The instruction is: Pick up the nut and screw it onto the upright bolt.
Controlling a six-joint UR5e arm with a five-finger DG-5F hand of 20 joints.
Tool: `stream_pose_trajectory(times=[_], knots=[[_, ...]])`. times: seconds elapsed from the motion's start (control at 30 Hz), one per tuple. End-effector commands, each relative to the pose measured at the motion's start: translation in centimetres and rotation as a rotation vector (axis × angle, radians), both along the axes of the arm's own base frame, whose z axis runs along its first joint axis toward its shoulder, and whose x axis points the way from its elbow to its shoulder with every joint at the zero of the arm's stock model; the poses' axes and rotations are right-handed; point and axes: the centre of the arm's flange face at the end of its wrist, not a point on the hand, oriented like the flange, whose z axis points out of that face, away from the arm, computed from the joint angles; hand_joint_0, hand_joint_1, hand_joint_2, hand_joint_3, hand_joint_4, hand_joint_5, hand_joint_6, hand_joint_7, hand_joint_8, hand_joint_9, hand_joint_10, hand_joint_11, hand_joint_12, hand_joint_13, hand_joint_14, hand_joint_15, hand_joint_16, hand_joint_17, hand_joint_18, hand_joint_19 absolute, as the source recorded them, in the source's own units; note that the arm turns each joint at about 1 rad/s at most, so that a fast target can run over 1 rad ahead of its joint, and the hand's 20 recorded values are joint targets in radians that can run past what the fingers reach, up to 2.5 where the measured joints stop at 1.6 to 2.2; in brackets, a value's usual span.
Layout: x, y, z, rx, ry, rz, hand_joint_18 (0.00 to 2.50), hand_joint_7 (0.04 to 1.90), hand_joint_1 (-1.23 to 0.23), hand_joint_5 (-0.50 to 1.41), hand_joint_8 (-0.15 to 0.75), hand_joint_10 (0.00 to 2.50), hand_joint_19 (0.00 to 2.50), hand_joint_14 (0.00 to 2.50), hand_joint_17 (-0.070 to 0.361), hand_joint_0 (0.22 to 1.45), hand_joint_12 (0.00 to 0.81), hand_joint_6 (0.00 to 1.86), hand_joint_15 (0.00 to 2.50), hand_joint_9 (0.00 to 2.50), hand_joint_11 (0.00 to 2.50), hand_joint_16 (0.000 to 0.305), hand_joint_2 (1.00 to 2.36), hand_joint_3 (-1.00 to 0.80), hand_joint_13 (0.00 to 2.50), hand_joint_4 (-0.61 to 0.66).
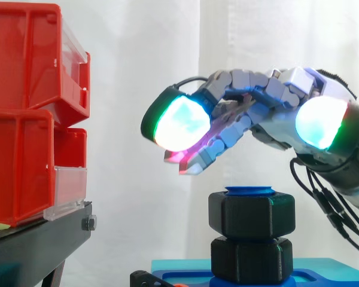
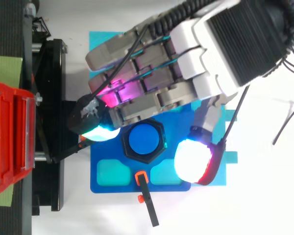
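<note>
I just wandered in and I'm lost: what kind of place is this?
Probably a robot test bench in a lab: a hand hangs over a black nut on a blue bolt, beside red bins, before a white curtain.

White curtain (image 1: pixel 167 48) behind (softly folded); red bins (image 1: pixel 24 60) stacked on a black stand (image 1: pixel 42 239).

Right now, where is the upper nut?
Side view, lower centre-right: the upper nut sits on the bolt near its top, just above a lower nut and directly beneath the hand. Top view: mid-frame on the blue base.
</note>
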Motion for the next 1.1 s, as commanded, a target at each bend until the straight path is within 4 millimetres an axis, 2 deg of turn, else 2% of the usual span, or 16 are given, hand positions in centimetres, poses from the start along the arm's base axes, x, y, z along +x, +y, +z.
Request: stream_pose_trajectory(times=[0.0, 0.23, 0.47, 0.87, 1.07], knots=[[0.0, 1.6, -1.5, 0.021, 0.014, -0.028, 0.57, 0.71, -0.2, -0.08, 0.221, 0.0, 0.03, 0.0, 0.04, 0.51, 0.177, 0.5, 0.0, 0.97, 0.0, 0.018, 1.0, -0.5, 0.85, 0.2], [0.3, 2.8, -1.9, 0.029, 0.02, -0.034, 0.57, 0.73, -0.2, -0.08, 0.225, 0.0, 0.03, 0.0, 0.04, 0.5, 0.178, 0.5, 0.0, 0.97, 0.0, 0.018, 1.0, -0.5, 0.85, 0.21], [0.1, 2.8, -2.3, 0.016, 0.038, -0.04, 0.57, 0.78, -0.2, -0.07, 0.231, 0.0, 0.03, 0.0, 0.04, 0.51, 0.179, 0.5, 0.0, 0.97, 0.0, 0.018, 1.0, -0.5, 0.87, 0.21], [-0.3, 1.9, -2.7, -0.026, 0.04, -0.047, 0.58, 0.9, -0.2, -0.06, 0.238, 0.0, 0.02, 0.0, 0.038, 0.51, 0.175, 0.5, 0.0, 0.99, 0.0, 0.017, 1.0, -0.5, 0.89, 0.22], [-0.5, 1.1, -2.8, -0.033, 0.04, -0.045, 0.59, 1.1, -0.2, -0.04, 0.243, 0.0, 0.02, 0.0, 0.036, 0.51, 0.176, 0.51, 0.0, 1.0, 0.0, 0.016, 1.0, -0.5, 0.9, 0.21]])
